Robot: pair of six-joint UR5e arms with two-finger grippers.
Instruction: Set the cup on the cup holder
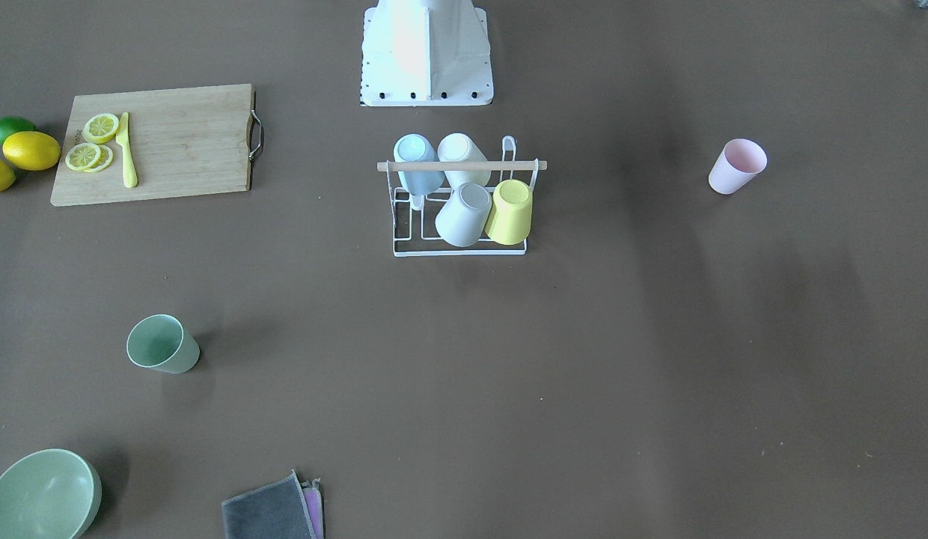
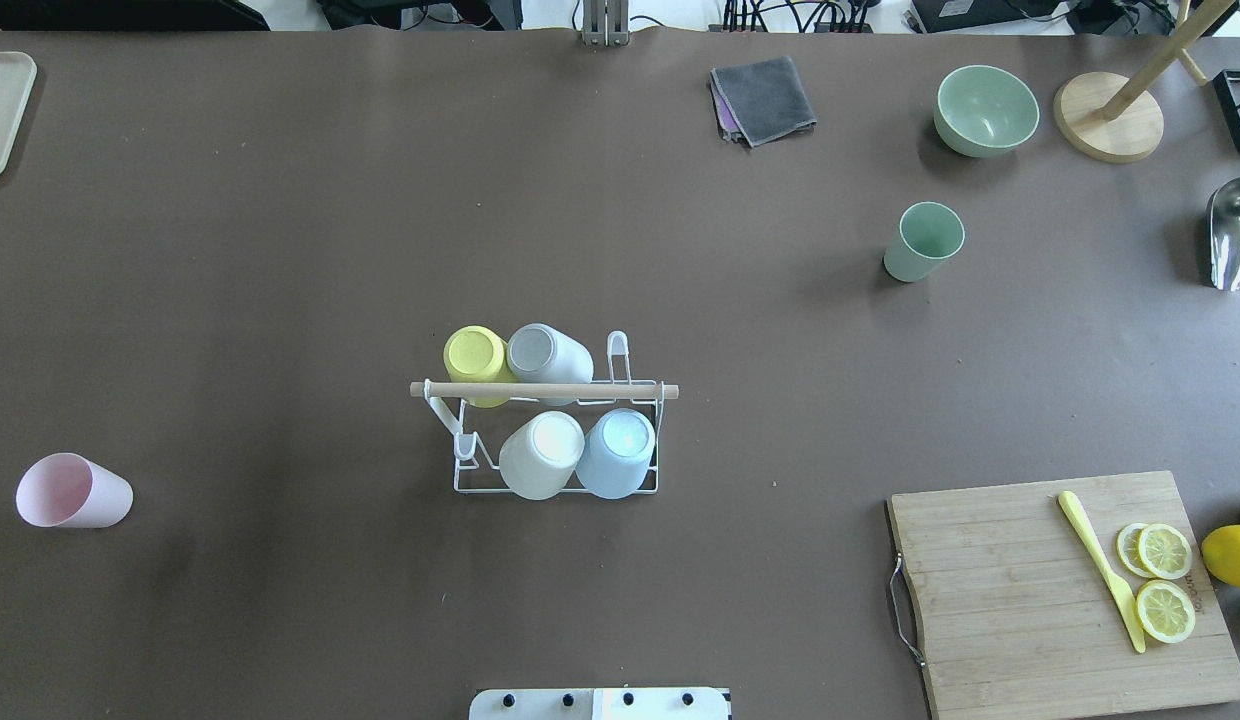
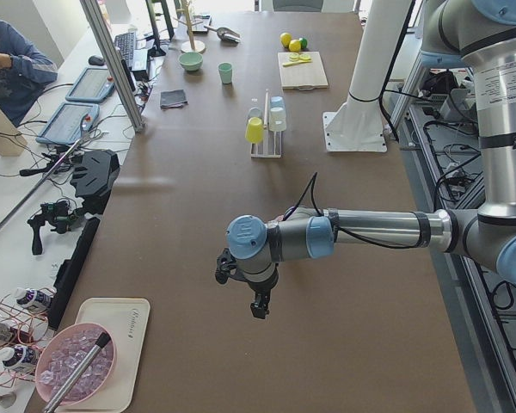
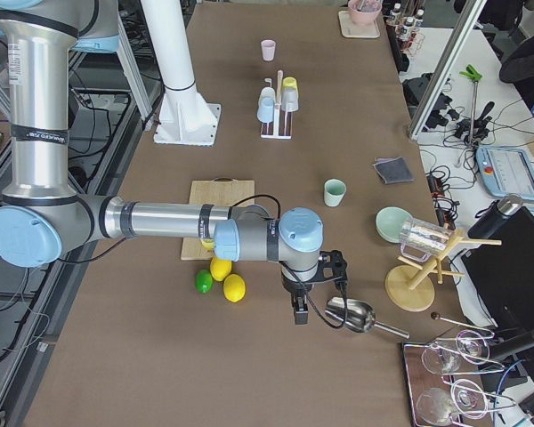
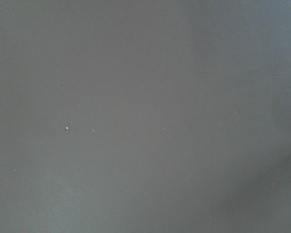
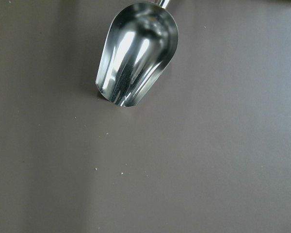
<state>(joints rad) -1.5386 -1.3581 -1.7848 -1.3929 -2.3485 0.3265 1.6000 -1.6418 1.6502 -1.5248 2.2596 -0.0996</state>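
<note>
The cup holder (image 2: 540, 390), a white wire rack with a wooden rod on top, stands mid-table and carries several upturned cups: yellow, grey, white and blue. It also shows in the front view (image 1: 460, 251). A pink cup (image 2: 72, 492) stands far to the robot's left. A green cup (image 2: 922, 242) stands upright at the far right. My left gripper (image 3: 258, 305) hangs over bare table at the left end. My right gripper (image 4: 301, 313) hangs beside a metal scoop (image 6: 136, 53). Both grippers show only in the side views, so I cannot tell if they are open or shut.
A wooden cutting board (image 2: 1030, 640) with lemon slices and a yellow knife lies near right. Lemons and a lime (image 1: 26, 146) lie beside it. A green bowl (image 2: 985, 110), a grey cloth (image 2: 765, 95) and a wooden stand (image 2: 1110, 125) are at the far right edge.
</note>
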